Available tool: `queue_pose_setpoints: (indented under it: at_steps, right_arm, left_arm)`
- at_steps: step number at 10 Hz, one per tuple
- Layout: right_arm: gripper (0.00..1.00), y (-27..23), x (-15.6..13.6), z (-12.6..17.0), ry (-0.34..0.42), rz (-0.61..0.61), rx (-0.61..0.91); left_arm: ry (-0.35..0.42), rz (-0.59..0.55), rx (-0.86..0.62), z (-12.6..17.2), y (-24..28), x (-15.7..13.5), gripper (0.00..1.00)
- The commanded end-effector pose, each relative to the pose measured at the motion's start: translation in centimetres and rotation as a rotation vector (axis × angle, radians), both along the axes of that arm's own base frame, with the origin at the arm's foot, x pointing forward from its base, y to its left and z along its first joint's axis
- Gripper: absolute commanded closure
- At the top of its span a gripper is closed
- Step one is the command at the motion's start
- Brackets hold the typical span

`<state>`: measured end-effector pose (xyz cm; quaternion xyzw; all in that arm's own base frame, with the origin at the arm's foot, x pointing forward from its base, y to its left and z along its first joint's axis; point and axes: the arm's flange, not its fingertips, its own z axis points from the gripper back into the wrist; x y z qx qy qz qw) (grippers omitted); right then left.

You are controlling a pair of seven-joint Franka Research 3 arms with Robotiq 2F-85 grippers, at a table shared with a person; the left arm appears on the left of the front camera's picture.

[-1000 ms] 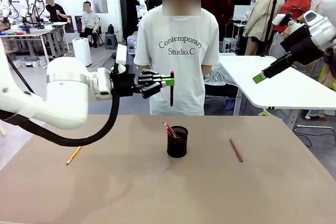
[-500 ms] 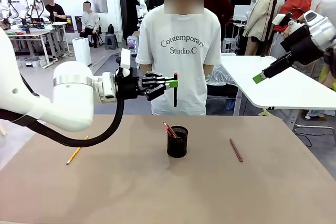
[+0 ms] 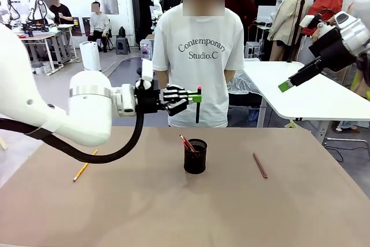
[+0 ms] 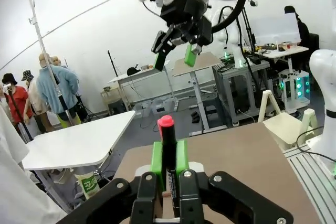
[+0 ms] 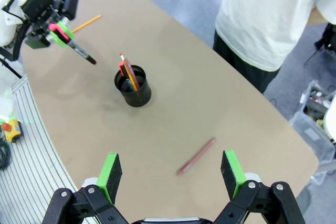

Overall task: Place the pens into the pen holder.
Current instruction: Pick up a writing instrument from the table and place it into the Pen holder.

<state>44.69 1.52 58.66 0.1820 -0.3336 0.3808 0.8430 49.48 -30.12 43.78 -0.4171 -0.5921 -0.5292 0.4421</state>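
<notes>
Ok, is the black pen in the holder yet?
Out. The left gripper holds the black pen upright in the air, tip clear of the pen holder.

The pen holder [image 3: 195, 155] stands centred on the surface [image 3: 144, 212], pens [image 3: 186, 143] in it; a pencil [image 3: 81, 170] lies left, a pen [image 3: 260, 165] right.

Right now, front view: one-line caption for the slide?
Left gripper holds a black pen upright in the air near the mesh cup; a pencil and a brown pen lie on the table.
</notes>
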Motion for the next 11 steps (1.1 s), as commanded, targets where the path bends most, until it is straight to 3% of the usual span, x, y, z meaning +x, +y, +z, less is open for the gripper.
queue_pose_setpoints:
  at_steps: [1,5,11]
  right_arm:
    - [0.0,0.0,0.0,0.0,-0.005,0.009,0.022]
    - [0.0,0.0,0.0,0.0,-0.005,0.009,0.022]
    - [0.0,0.0,0.0,0.0,-0.005,0.009,0.022]
  left_arm:
    - [-0.044,0.023,-0.018,-0.9,-2.5,1.7,1.0]
    - [-0.055,0.044,0.038,-5.0,-5.7,4.1,1.0]
    - [0.031,0.057,0.044,-9.4,-6.0,6.5,1.0]
